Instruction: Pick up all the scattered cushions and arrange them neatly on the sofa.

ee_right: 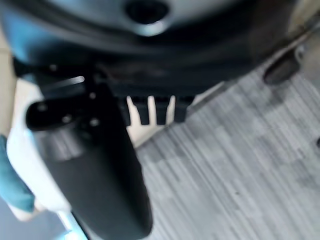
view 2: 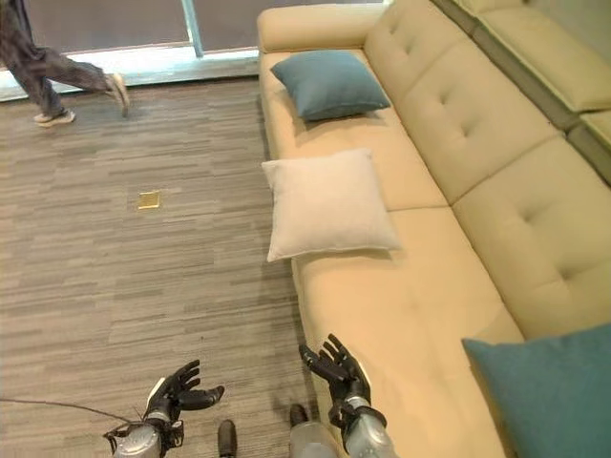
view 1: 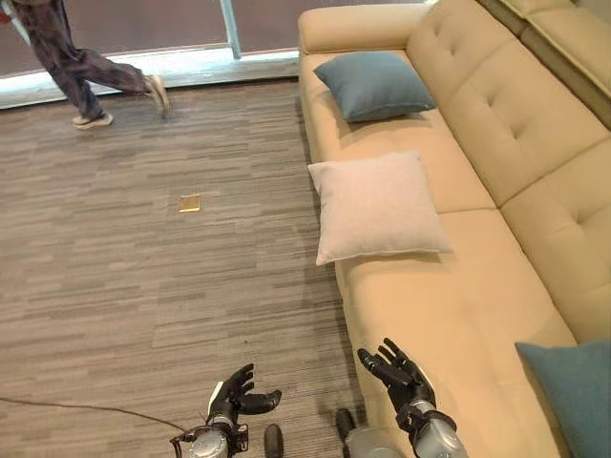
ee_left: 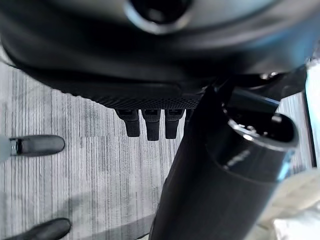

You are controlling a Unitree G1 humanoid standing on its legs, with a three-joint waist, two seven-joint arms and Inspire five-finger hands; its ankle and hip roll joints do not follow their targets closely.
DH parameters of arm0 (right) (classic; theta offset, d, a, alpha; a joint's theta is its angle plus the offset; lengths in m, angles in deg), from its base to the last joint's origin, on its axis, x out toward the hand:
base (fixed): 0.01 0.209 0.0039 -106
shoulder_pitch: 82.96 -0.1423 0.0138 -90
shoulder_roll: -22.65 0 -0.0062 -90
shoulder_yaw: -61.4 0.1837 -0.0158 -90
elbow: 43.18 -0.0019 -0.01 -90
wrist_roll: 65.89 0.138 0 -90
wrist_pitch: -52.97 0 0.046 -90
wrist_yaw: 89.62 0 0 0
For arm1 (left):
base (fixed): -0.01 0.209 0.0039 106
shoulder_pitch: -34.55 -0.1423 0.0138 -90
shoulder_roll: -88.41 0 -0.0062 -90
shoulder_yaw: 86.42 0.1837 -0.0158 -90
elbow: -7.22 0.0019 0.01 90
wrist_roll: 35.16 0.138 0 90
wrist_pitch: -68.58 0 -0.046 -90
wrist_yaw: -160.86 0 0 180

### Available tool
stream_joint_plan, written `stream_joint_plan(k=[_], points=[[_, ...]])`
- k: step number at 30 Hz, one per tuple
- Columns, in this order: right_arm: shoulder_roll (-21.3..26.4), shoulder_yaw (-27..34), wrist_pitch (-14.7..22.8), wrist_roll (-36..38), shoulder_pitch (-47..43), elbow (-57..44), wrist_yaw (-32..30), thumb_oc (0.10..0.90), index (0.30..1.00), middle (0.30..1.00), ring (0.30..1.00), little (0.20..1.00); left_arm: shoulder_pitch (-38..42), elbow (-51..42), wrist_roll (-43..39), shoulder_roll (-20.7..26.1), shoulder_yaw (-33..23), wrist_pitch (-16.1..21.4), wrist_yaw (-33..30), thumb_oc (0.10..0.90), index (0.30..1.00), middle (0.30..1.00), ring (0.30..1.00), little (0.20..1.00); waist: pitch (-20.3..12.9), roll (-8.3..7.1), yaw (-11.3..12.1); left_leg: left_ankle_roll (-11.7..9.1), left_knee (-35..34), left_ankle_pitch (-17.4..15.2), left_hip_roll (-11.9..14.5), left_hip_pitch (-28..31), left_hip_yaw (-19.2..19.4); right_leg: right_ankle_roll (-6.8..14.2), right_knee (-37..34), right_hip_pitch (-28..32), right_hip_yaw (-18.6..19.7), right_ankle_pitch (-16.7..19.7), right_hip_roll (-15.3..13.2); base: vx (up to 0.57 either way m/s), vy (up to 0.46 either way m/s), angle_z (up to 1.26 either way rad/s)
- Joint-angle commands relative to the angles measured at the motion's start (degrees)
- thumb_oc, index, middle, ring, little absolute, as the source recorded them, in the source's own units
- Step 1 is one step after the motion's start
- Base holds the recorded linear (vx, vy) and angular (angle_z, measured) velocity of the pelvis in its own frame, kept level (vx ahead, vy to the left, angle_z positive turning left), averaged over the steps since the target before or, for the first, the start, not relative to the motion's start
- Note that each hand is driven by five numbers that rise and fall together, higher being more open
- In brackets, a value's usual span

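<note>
Left hand (view 1: 239, 393): fingers loosely spread, holding nothing, over floor (view 1: 115, 286) near sofa front. Right hand (view 1: 399, 374): fingers spread and relaxed, empty, at front edge of sofa (view 1: 458, 315) seat. Three cushions on sofa: one cream cushion (view 1: 377, 206) flat on middle of seat, overhanging front edge; one blue cushion (view 1: 374, 84) on far seat near armrest; second blue cushion (view 2: 549, 391) at near end. One small yellow square (view 1: 189, 202) on floor. One person (view 1: 72, 52) walking by window, far off.

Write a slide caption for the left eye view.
Both hands open, left above the floor, right above the sofa edge; blue cushion and cream cushion on the seat.
</note>
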Motion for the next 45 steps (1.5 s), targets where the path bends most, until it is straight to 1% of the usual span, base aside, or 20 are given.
stream_joint_plan(k=[1,4,6,7,8,9,11,14,18,20,23,24,27,28,31,32,35,39,43,45], points=[[2.14,0.45,4.45,-0.91,-2.02,-8.08,0.52,0.800,0.900,0.900,0.900,0.900,1.05,-5.78,-2.36,0.80,-2.51,4.14,-1.50,0.800,0.900,0.900,0.900,0.900,1.61,-2.76,1.24,0.78,26.89,-6.12,-0.01,-3.29,12.12,0.25,-0.68,-0.38,-0.13,1.05,0.73,0.07,-0.159,0.70],[1.87,0.52,4.41,-0.68,-2.21,-8.39,-0.21,0.800,0.900,0.900,0.900,0.900,1.26,-6.24,-3.00,0.57,-2.57,4.08,-1.95,0.800,0.900,0.900,0.900,0.900,1.77,-3.34,2.09,2.48,25.77,-8.15,1.91,-5.85,14.62,0.01,-0.32,1.40,-0.85,-0.48,0.14,0.17,-0.051,0.43],[1.82,0.42,4.03,-1.77,-1.89,-8.33,-0.07,0.800,0.900,0.900,0.900,0.900,0.10,-7.10,-2.63,0.68,-2.86,3.83,-1.92,0.800,0.900,0.900,0.900,0.900,0.85,-3.97,2.87,3.56,19.24,-9.96,2.36,-7.04,14.65,0.61,-0.79,3.19,-1.03,-1.98,-0.67,0.37,0.092,0.26],[1.76,0.39,3.77,-2.19,-1.65,-8.05,0.02,0.800,0.900,0.900,0.900,0.900,-1.25,-7.88,-3.32,0.43,-3.10,3.47,-1.91,0.800,0.900,0.900,0.900,0.900,0.23,-3.99,3.69,3.03,10.95,-7.17,4.07,-6.94,13.48,1.24,-0.95,4.55,-1.22,-2.94,-1.02,0.33,0.115,0.10],[1.76,0.39,3.77,-2.19,-1.64,-8.05,0.02,0.800,0.900,0.900,0.900,0.900,-1.26,-7.89,-3.32,0.44,-3.11,3.47,-1.91,0.800,0.900,0.900,0.900,0.900,0.27,-4.04,3.68,3.04,10.83,-7.11,4.01,-6.82,13.50,1.24,-0.96,4.62,-1.22,-2.96,-1.07,0.48,0.220,-0.03],[1.55,0.09,3.42,-3.02,-1.73,-7.62,-0.47,0.800,0.900,0.900,0.900,0.900,-1.87,-7.68,-4.08,-0.06,-3.34,3.07,-2.49,0.800,0.900,0.900,0.900,0.900,0.11,-3.82,5.03,1.48,1.78,-0.89,6.70,-8.80,10.22,1.60,-0.84,6.91,-0.58,-4.65,-1.03,0.39,0.197,-0.03],[1.24,-0.12,3.24,-3.90,-1.54,-7.18,-0.64,0.800,0.900,0.900,0.900,0.900,-2.01,-7.17,-4.35,-0.53,-3.40,3.10,-3.07,0.800,0.900,0.900,0.900,0.900,0.01,-4.12,5.97,0.38,-4.21,1.61,8.65,-10.05,7.03,2.09,-0.47,8.84,0.73,-5.80,-1.75,0.45,0.263,-0.24],[1.25,-0.22,2.76,-5.22,-1.25,-7.25,-0.42,0.800,0.900,0.900,0.900,0.900,-2.27,-6.33,-4.37,-1.33,-3.44,3.34,-3.40,0.800,0.900,0.900,0.900,0.900,-0.64,-4.17,6.77,-1.01,-7.58,3.63,11.16,-11.85,4.90,3.26,-1.29,11.64,3.16,-5.93,-3.45,0.35,0.305,-0.46],[0.81,0.13,2.25,-6.29,-0.16,-6.78,0.97,0.800,0.900,0.900,0.900,0.900,-2.56,-4.07,-2.91,-1.65,-2.97,3.06,-2.27,0.800,0.900,0.900,0.900,0.900,-2.40,-2.72,6.69,-1.94,-9.24,5.84,11.43,-8.34,7.40,4.96,-1.29,13.14,3.57,-5.89,-5.51,0.39,0.463,-0.58],[0.05,-0.05,1.83,-7.01,0.48,-6.58,1.09,0.800,0.900,0.900,0.900,0.900,-2.09,-2.94,-2.31,-1.48,-2.21,3.31,-2.19,0.800,0.900,0.900,0.900,0.900,-3.26,-3.33,6.45,-0.18,-5.95,4.34,8.30,-6.76,8.70,7.80,2.26,11.45,4.62,0.73,-9.82,0.32,0.574,-0.32],[-0.08,-0.45,1.58,-8.11,0.67,-6.67,1.42,0.800,0.900,0.900,0.900,0.900,-1.21,-3.29,-0.07,-0.25,-1.32,3.03,-2.13,0.800,0.900,0.900,0.900,0.900,-2.65,-2.88,5.88,2.87,-3.65,0.66,4.73,-4.57,9.91,7.32,12.85,6.37,4.82,12.42,-13.46,0.22,0.432,-0.13],[-0.07,-0.44,1.58,-8.11,0.66,-6.66,1.42,0.800,0.900,0.900,0.900,0.900,-1.20,-3.29,-0.07,-0.27,-1.32,3.03,-2.13,0.800,0.900,0.900,0.900,0.900,-2.77,-2.77,5.95,2.86,-3.62,0.68,4.86,-4.74,9.94,7.31,12.79,6.19,4.88,12.55,-13.34,0.16,0.366,0.12],[-0.76,-0.53,2.39,-8.11,0.42,-6.72,0.64,0.800,0.900,0.900,0.900,0.900,0.00,-5.15,2.44,1.69,-0.61,2.59,-2.37,0.800,0.900,0.900,0.900,0.900,-1.14,-0.82,4.87,5.91,-3.03,-3.26,1.77,-0.46,10.63,4.76,23.50,0.90,1.31,15.08,-15.63,0.28,0.541,0.08],[-0.85,-0.40,2.45,-7.84,0.34,-6.60,0.53,0.800,0.900,0.900,0.900,0.900,0.44,-5.08,2.69,1.61,-0.58,2.53,-2.67,0.800,0.900,0.900,0.900,0.900,-1.11,-0.59,4.48,6.25,-3.04,-3.89,1.09,0.26,10.56,4.74,22.96,-0.65,0.32,14.99,-14.75,0.32,0.362,0.02],[-0.47,-0.86,2.62,-6.69,-0.47,-6.02,0.93,0.800,0.900,0.900,0.900,0.900,1.05,-4.96,2.76,1.40,-0.19,2.74,-1.83,0.800,0.900,0.900,0.900,0.900,-0.15,-0.23,2.80,6.20,-4.17,-5.51,-0.79,3.12,10.26,4.27,15.25,-4.40,-3.11,5.04,-8.02,0.29,0.196,-0.05],[-0.26,-0.80,2.64,-6.62,-0.73,-5.78,0.64,0.800,0.900,0.900,0.900,0.900,1.16,-4.75,2.79,1.29,-0.25,2.59,-1.78,0.800,0.900,0.900,0.900,0.900,0.16,-0.40,2.61,6.22,-4.31,-6.13,-1.58,3.97,9.70,4.81,12.31,-5.10,-3.85,3.81,-6.67,0.28,0.132,0.08],[-0.12,-1.08,2.83,-5.69,-1.70,-5.49,0.33,0.800,0.900,0.900,0.900,0.900,1.23,-3.77,2.91,0.50,0.29,2.64,-1.28,0.800,0.900,0.900,0.900,0.900,0.93,-1.50,1.15,6.35,-5.56,-8.46,-4.50,8.83,8.81,6.05,2.57,-10.07,-6.97,5.88,-2.65,0.34,0.077,0.18],[0.43,-1.26,2.68,-6.95,-1.55,-6.52,-0.02,0.800,0.900,0.900,0.900,0.900,0.47,-4.12,2.62,-0.31,0.32,2.70,-1.13,0.800,0.900,0.900,0.900,0.900,1.27,-1.70,0.17,6.16,-5.23,-11.08,-6.13,12.92,7.78,6.52,-4.46,-11.03,-16.57,7.53,-2.87,0.35,0.016,0.26],[1.27,-1.05,2.78,-7.50,0.02,-7.39,0.17,0.800,0.900,0.900,0.900,0.900,-1.03,-4.17,3.92,-1.14,1.09,2.55,-0.06,0.800,0.900,0.900,0.900,0.900,-0.90,-1.36,-0.45,5.71,-3.72,-13.39,-6.70,16.36,7.20,4.13,-3.87,-8.42,-16.34,7.35,-2.48,0.37,-0.056,0.27],[1.94,-0.34,2.65,-7.53,0.28,-7.50,0.33,0.800,0.900,0.900,0.900,0.900,-1.09,-3.28,3.86,-1.76,1.23,2.44,-0.13,0.800,0.900,0.900,0.900,0.900,-1.77,0.03,-1.20,4.48,-2.37,-13.21,-5.48,17.57,7.26,3.22,-1.13,-8.29,-15.52,6.21,-1.51,0.38,-0.080,0.23]])
